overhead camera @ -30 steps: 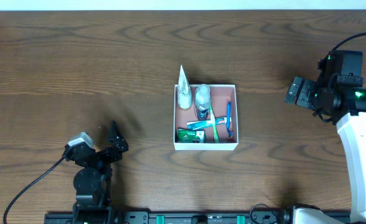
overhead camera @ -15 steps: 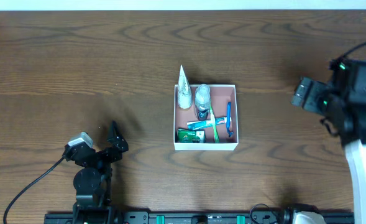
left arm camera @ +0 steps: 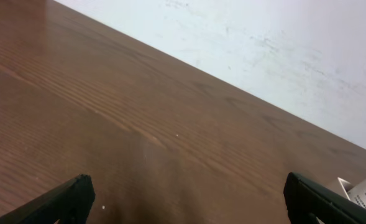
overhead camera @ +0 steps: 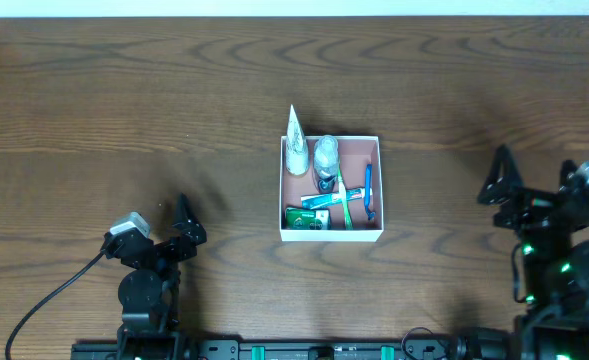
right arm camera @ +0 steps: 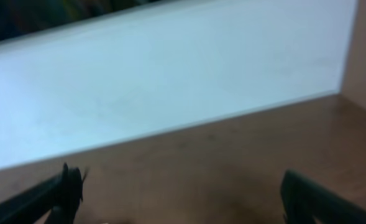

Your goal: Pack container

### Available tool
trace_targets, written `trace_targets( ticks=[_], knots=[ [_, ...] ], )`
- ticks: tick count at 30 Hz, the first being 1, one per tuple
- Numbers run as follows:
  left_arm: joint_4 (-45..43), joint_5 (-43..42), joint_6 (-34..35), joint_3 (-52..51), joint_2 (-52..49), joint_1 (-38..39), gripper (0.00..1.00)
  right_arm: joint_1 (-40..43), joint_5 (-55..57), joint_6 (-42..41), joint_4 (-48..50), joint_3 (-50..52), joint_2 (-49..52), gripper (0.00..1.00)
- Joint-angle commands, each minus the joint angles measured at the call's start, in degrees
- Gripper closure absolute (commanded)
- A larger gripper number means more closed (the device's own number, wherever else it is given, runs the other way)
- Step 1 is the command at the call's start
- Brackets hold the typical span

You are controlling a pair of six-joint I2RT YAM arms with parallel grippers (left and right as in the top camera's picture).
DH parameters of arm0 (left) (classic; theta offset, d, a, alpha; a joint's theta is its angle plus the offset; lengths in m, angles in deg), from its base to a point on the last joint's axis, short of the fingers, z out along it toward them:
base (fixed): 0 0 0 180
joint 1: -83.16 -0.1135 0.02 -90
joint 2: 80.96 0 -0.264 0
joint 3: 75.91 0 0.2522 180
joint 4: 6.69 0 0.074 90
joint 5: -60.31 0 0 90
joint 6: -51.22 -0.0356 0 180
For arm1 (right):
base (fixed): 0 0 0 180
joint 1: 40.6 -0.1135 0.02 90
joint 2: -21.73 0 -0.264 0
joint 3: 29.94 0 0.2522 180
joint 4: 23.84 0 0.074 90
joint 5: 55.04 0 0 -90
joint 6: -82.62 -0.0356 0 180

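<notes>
Right gripper [overhead camera: 497, 180] has withdrawn nearward; white-walled, pink-floored container [overhead camera: 331, 235] holds toiletries [overhead camera: 324, 190].

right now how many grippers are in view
2: the left gripper sits lower left of the container; the right gripper is off to its right. Both are open.

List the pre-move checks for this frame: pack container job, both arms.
1. The container sits upright on the table: ok.
2. Contents inside the walls: the white tube shows its tip past the far wall, and whether it leans out is unclear: cannot tell.
3. The left pincer is open with nothing between its fingers: ok.
4. The right pincer is open with nothing held, though the view is blurred: ok.
5. Both arms are well apart from the container, one on each side: ok.
</notes>
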Motion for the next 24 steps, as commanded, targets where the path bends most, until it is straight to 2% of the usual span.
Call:
trace_targets(
  ticks=[1, 6, 12, 19, 24],
  knots=[
    [1.88, 0.28, -0.57, -1.36, -0.07, -0.20, 0.02, -0.31, -5.95, -0.15, 6.71, 8.96, -4.76, 0.01],
    [1.88, 0.28, -0.57, -1.36, -0.07, -0.20, 0.02, -0.59, -9.55, 1.64, 19.28, 22.05, -12.79, 0.01],
    [1.88, 0.28, -0.57, -1.36, -0.07, -0.20, 0.02, -0.74, -6.73, 1.62, 24.92, 30.64, -18.34, 0.01],
    [1.88, 0.28, -0.57, -1.36, -0.07, -0.20, 0.02, -2.80, 3.82, 1.64, 24.02, 34.64, -19.82, 0.01],
    [1.88, 0.28, -0.57, -1.36, -0.07, -0.20, 0.02, -4.52, 4.33, 2.08, 13.49, 34.58, -21.68, 0.01]
  ],
)
